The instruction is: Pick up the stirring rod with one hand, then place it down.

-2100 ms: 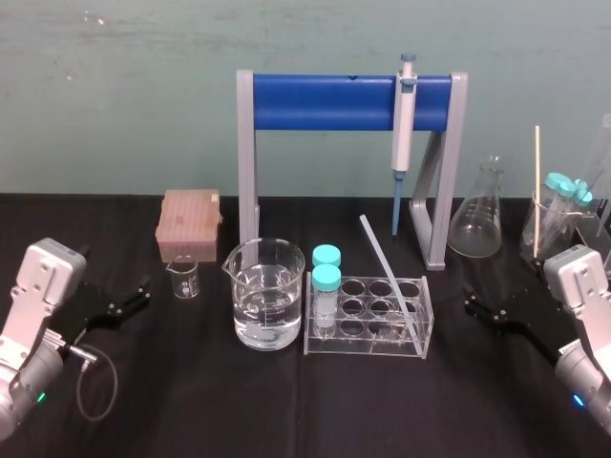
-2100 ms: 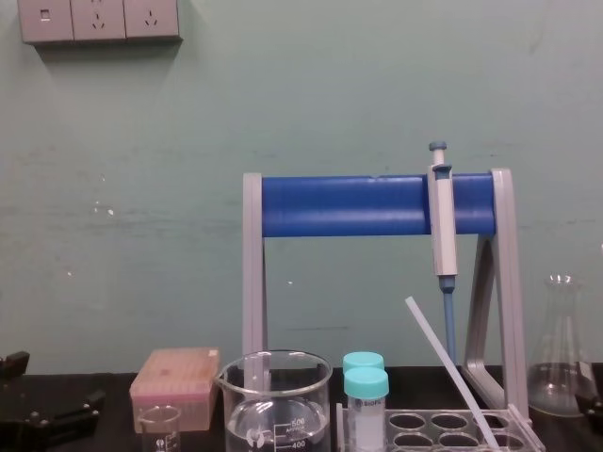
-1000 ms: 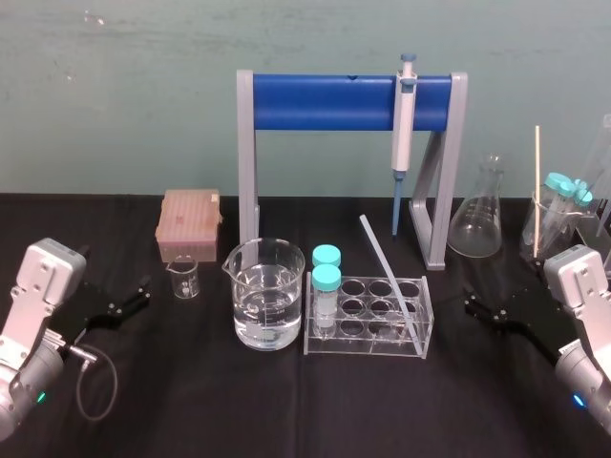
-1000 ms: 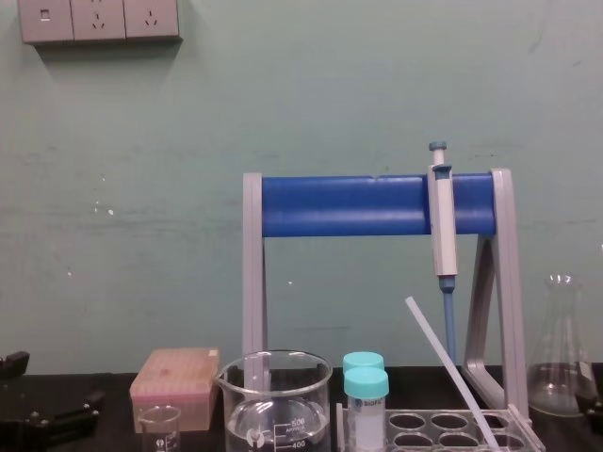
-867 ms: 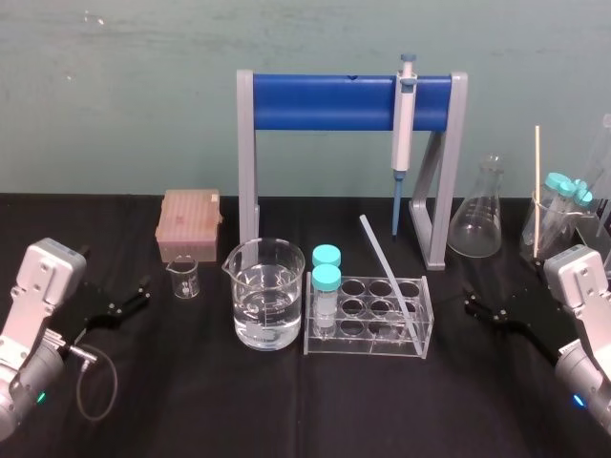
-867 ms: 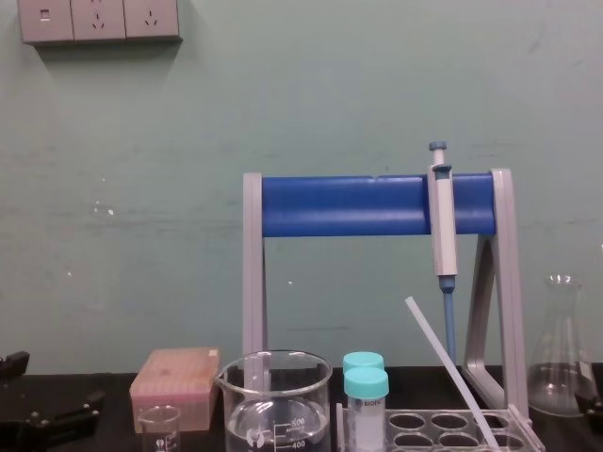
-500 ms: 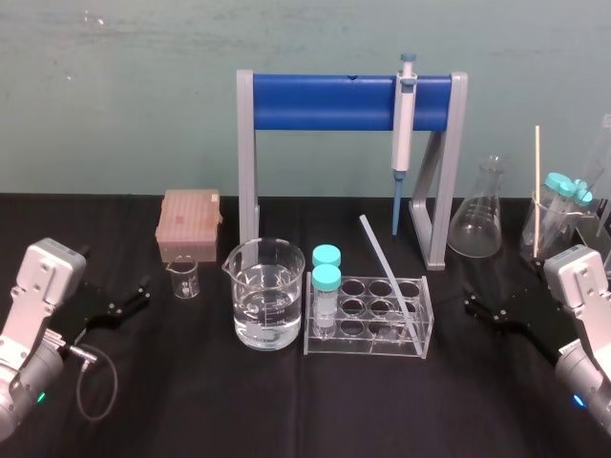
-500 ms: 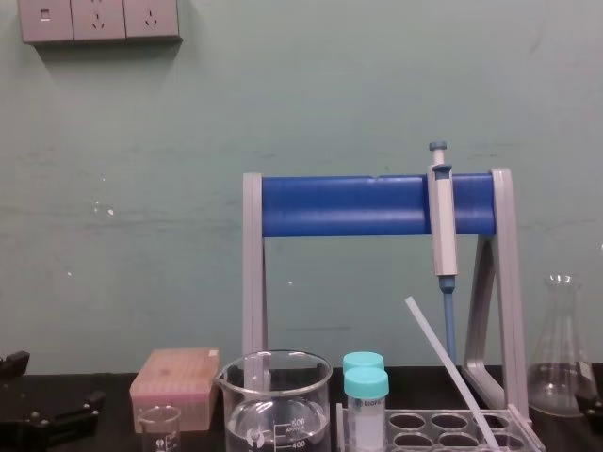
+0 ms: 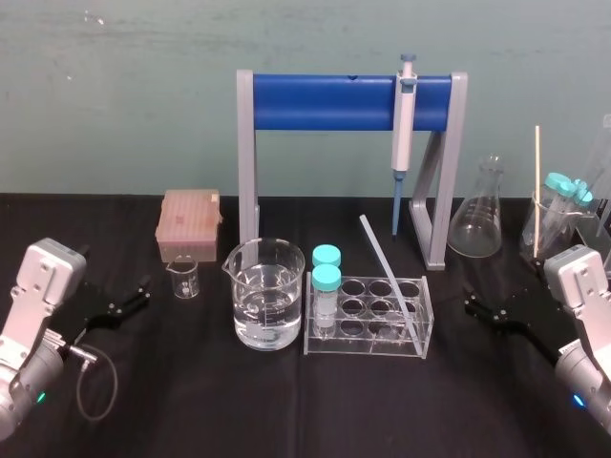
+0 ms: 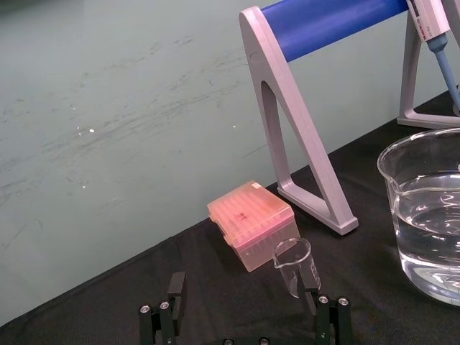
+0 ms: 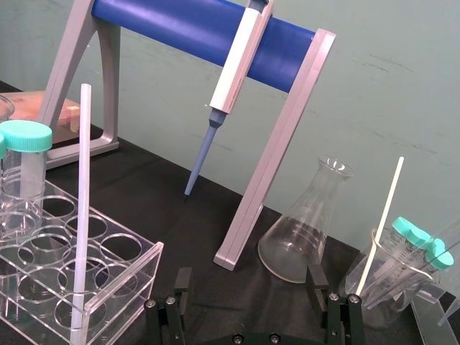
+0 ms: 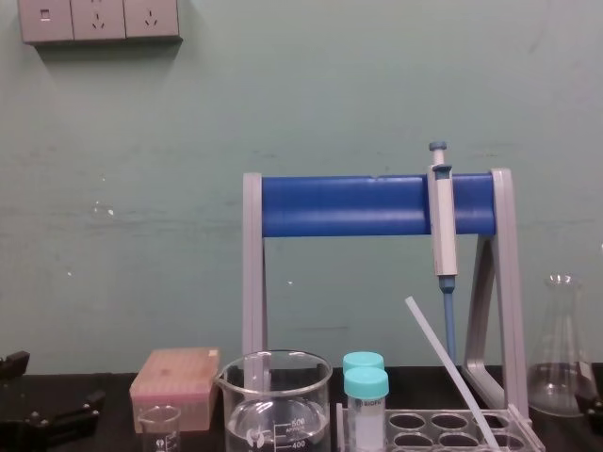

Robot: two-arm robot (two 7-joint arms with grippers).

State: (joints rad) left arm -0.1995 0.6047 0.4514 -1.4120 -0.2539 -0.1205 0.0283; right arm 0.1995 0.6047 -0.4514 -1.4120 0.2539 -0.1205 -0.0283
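Centrally, the stirring rod (image 9: 387, 274) leans toward upper left, left of the nearer right gripper (image 9: 480, 311), wide open and empty.

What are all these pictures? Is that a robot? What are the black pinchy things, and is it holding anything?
Yes, it is a robot with two arms. Two pictures come from cameras on its head and chest, looking at a black table. The other two come from cameras on its wrists. The black pinchers are its end effectors. The left end effector sits low on the left, the right end effector on the right. Both are open and hold nothing. Between them stand a large beaker of clear liquid and a clear rack with two teal-capped tubes. The stirring rod leans in the rack. Behind, a pipette hangs on a blue stand, with a pink box and a flask nearby.
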